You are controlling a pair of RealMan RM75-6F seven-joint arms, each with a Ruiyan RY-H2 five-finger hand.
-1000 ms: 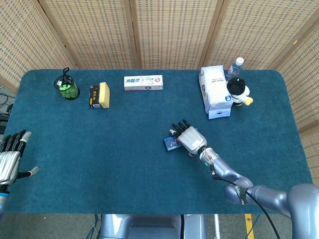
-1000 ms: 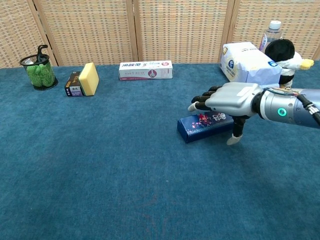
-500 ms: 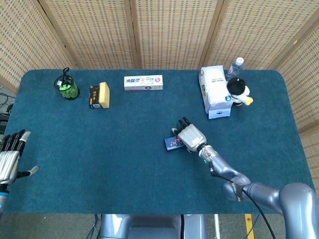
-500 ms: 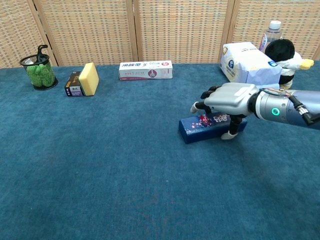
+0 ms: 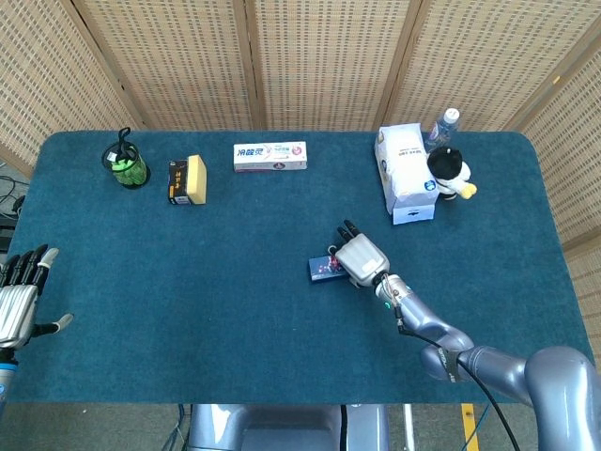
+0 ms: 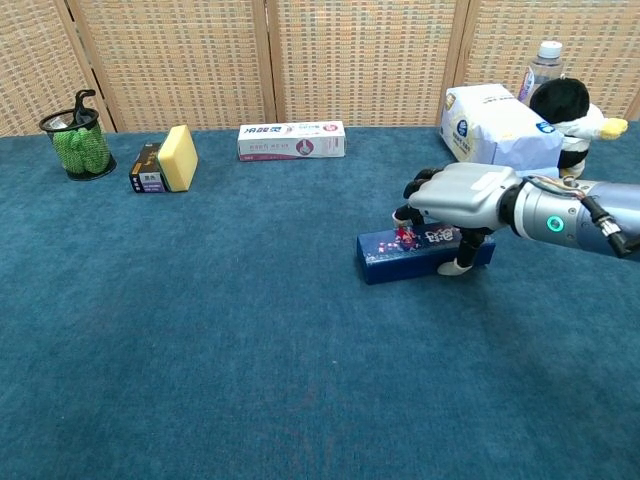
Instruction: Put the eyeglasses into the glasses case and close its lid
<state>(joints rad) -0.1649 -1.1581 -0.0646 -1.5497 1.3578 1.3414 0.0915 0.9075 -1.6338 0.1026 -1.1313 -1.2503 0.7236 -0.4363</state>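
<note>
A flat dark-blue rectangular glasses case with a small red-and-white print on its lid (image 6: pixel 400 255) is seen lying closed on the teal carpeted table (image 6: pixel 200 350), a bit right of centre. It's gripped by the right hand (image 6: pixel 462 200): the palm is laid over the case's right half, fingers (image 6: pixel 412 190) are curled down over the far edge and the thumb (image 6: pixel 455 262) is pressed against the near side. The same hold is shown in the head view, where only the case's left end (image 5: pixel 322 269) is left uncovered by the right hand (image 5: pixel 360 260). No eyeglasses can be made out, and whether any are inside can't be told.

At about 1 o'clock from the case a white tissue pack (image 6: pixel 497 127) is found, with a black-and-white plush toy (image 6: pixel 568 103) and a clear plastic bottle (image 6: pixel 541 62) just beside it. Around 11 o'clock a long white toothpaste box (image 6: pixel 292 140) is laid flat. Further round at 10 o'clock a yellow sponge next to a small black box (image 6: pixel 166 163) is seen, and beyond that a black mesh cup with something green in it (image 6: pixel 76 140). Nothing is set between these and the case.

The left hand (image 5: pixel 21 293) is seen only in the head view, at the table's left edge, partly cut off, fingers spread and nothing held.
</note>
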